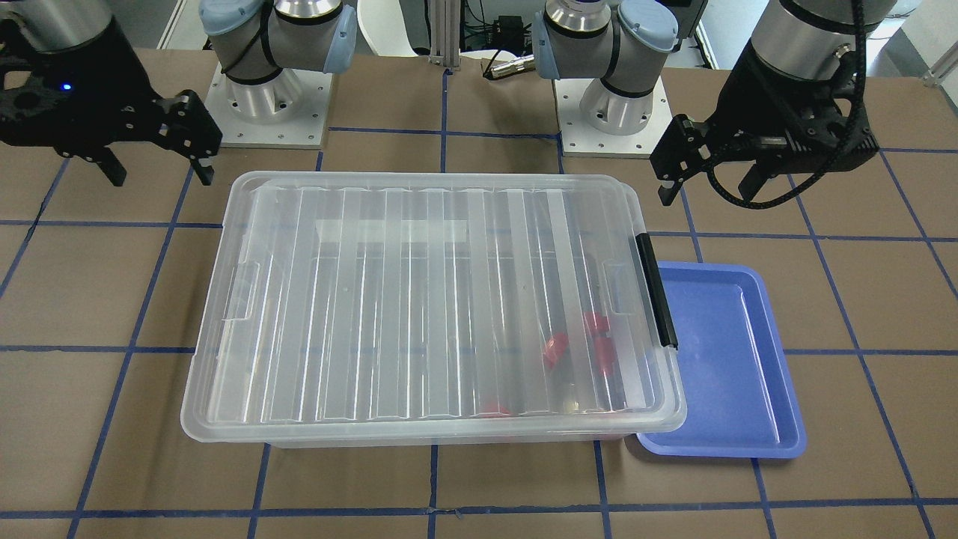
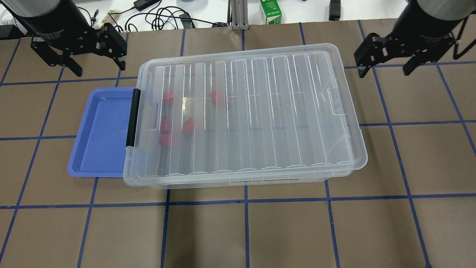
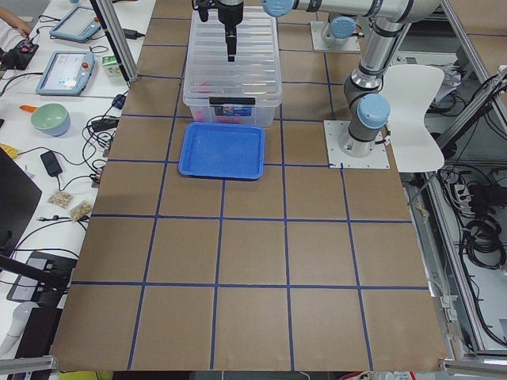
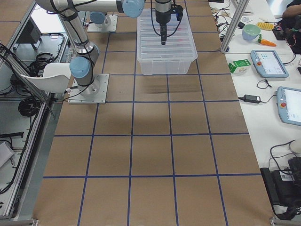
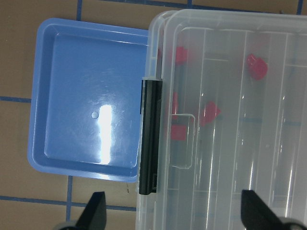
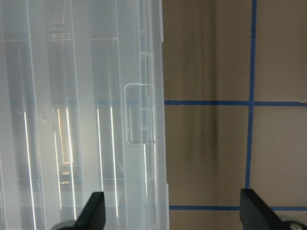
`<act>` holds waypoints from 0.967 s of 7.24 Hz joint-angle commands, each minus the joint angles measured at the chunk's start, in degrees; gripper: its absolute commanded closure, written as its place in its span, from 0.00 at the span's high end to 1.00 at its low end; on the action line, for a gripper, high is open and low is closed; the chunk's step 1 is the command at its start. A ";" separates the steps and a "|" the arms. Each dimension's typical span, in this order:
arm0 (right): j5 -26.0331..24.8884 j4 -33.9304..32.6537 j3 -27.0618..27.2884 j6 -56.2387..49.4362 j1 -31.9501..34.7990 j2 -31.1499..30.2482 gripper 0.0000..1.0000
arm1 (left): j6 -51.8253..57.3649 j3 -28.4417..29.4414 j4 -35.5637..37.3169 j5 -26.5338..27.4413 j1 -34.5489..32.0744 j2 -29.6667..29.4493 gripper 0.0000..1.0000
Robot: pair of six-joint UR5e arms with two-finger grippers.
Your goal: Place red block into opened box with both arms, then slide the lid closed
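Left gripper (image 2: 98, 67) and right gripper (image 2: 384, 70) are shown with jaws spread wide and nothing held, each hovering off a far corner of the box (image 2: 238, 183). Several red blocks (image 2: 187, 126) are seen inside, near the end with the black latch (image 2: 132, 117). The clear lid (image 2: 267, 111) is laid over the whole box. A blue tray (image 2: 100, 134) lies against the latch end. The task is judged all but done; whether the lid is fully seated cannot be told.

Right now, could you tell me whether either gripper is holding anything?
Nothing is held: the left gripper and the right gripper both hang open and empty.
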 commanded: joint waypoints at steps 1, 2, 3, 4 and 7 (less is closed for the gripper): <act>-0.38 -1.08 -2.70 5.57 4.82 2.67 1.00 | 0.08 0.00 0.09 0.00 0.00 0.11 1.00; -0.38 -0.90 -4.11 5.49 4.91 3.90 1.00 | 0.08 0.00 0.09 0.09 0.00 0.12 1.00; -0.38 -0.90 -4.13 5.40 4.92 4.00 1.00 | 0.17 0.00 0.09 0.61 0.00 0.29 1.00; -0.29 -0.90 -3.95 5.31 4.92 4.00 1.00 | 0.08 0.00 0.09 0.62 0.00 0.29 1.00; -0.29 -1.07 -4.13 5.22 4.92 4.27 1.00 | 0.08 -0.18 0.35 0.62 0.00 -0.58 1.00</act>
